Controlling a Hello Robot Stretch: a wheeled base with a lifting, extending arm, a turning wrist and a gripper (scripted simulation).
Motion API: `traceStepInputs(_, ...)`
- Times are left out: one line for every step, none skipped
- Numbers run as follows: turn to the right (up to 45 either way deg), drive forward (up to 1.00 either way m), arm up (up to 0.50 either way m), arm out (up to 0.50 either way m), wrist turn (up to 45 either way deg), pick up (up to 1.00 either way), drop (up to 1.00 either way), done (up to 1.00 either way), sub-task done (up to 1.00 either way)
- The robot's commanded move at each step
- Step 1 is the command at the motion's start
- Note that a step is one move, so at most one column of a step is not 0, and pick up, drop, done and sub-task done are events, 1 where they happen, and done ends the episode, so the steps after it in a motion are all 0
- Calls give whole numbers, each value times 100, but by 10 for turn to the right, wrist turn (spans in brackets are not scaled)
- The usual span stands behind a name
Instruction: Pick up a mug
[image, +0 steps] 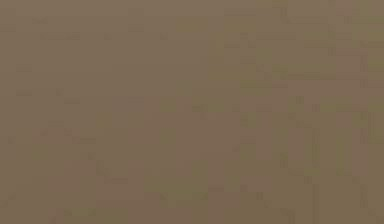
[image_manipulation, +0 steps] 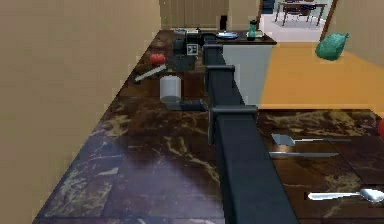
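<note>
Arm (image_manipulation: 236, 130) reaches across the dark marble table (image_manipulation: 140, 165). Pale mug (image_manipulation: 171, 88) stands on the table, 6 o'clock of the fingers (image_manipulation: 178, 65). Finger spread and hold: cannot tell. Spatula (image_manipulation: 300, 143) at 4 o'clock.

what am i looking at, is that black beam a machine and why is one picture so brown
It is a wheeled robot with one arm. The brown picture is from its forward camera, facing a plain tan surface. The other is from a body camera looking out sideways. The black beam is the arm, reaching over a dark marble counter, jaws at its far end. On the counter: a pale cup, probably the mug it should pick up, a small red thing, a spatula and a spoon. Things lie behind the jaws, so I cannot tell whether they hold anything.
</note>
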Motion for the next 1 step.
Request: traceStepInputs(0,0,0,0,300,0,0,0,0)
